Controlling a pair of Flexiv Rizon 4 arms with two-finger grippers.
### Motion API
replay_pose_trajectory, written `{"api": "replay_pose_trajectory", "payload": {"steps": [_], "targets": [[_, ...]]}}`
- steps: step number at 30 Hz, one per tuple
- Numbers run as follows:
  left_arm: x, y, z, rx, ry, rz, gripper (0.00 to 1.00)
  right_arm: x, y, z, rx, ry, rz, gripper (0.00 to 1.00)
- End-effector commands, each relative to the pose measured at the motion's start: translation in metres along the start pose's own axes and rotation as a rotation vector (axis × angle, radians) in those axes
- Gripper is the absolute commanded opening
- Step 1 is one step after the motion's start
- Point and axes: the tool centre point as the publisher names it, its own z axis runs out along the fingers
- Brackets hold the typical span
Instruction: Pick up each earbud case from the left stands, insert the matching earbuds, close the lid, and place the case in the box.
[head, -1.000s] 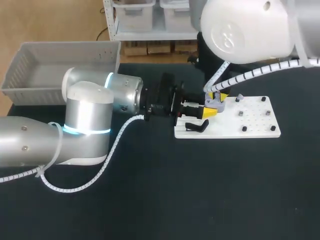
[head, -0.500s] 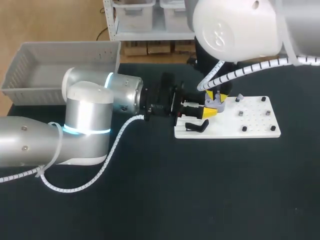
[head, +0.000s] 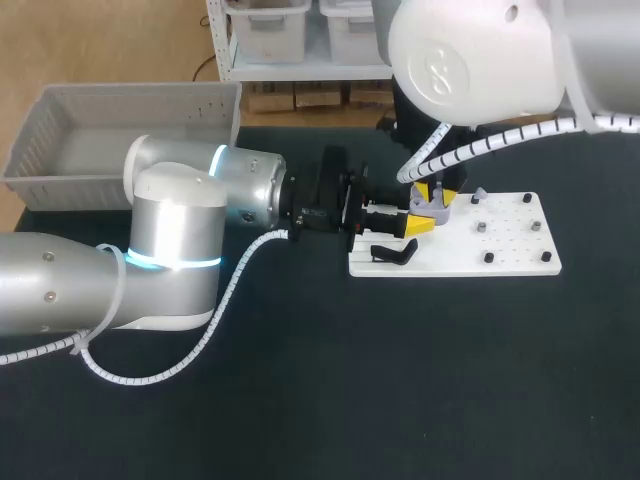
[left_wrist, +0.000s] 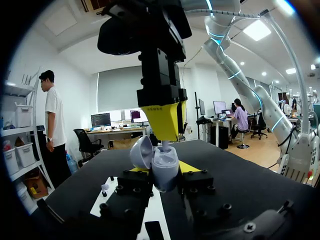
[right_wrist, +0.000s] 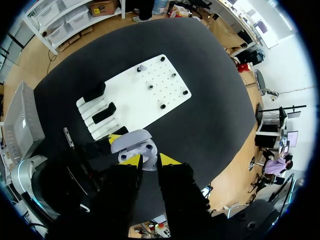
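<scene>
Right now the work is at the insertion step for one earbud case (left_wrist: 165, 170). The left gripper (head: 424, 217) reaches in from the left over the left end of the white board (head: 500, 262). It is clamped on the pale grey case from both sides and holds it above the board, with the round lid (left_wrist: 141, 151) hinged open. The right gripper (right_wrist: 149, 160) comes straight down from above. Its yellow tips stand only a narrow gap apart and pinch a small white earbud (left_wrist: 164, 146), whose lower end sits at the mouth of the case. How deep it has seated cannot be told.

Judging from this, the next move calls for pressing the earbud gently home. The right fingers should then ease apart and lift straight up, so the piece is not dragged back out. Whether a second earbud is already inside cannot be seen. After that come closing the lid and a carry to the grey box (head: 120, 120) at the far left, well apart from the board.

A black stand (head: 393, 253) sits at the board's near left part. The right wrist view shows another black stand (right_wrist: 93, 92) just beside it, farther back. Small dark pieces (head: 488, 257) dot the board's right half.
</scene>
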Motion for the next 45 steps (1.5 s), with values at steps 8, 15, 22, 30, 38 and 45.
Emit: {"api": "replay_pose_trajectory", "payload": {"steps": [8, 15, 22, 30, 38, 45], "targets": [[0.001, -0.002, 0.000, -0.006, -0.002, 0.003, 0.00, -0.003, 0.001, 0.003, 0.010, -0.009, -0.002, 0.00], [0.001, -0.002, 0.000, -0.006, -0.002, 0.003, 0.00, -0.005, 0.002, 0.008, 0.025, -0.012, -0.003, 0.00], [0.001, -0.002, 0.000, -0.006, -0.002, 0.003, 0.00, -0.004, 0.001, 0.011, 0.016, -0.003, -0.004, 0.40], [0.001, -0.002, 0.000, -0.006, -0.002, 0.003, 0.00, 0.026, -0.011, -0.015, -0.111, -0.022, -0.062, 0.45], [0.001, -0.002, 0.000, -0.006, -0.002, 0.003, 0.00, 0.026, -0.031, -0.036, -0.279, -0.176, -0.240, 0.46], [0.001, -0.002, 0.000, -0.006, -0.002, 0.003, 0.00, -0.020, -0.042, -0.037, -0.352, -0.235, -0.326, 0.49]]}}
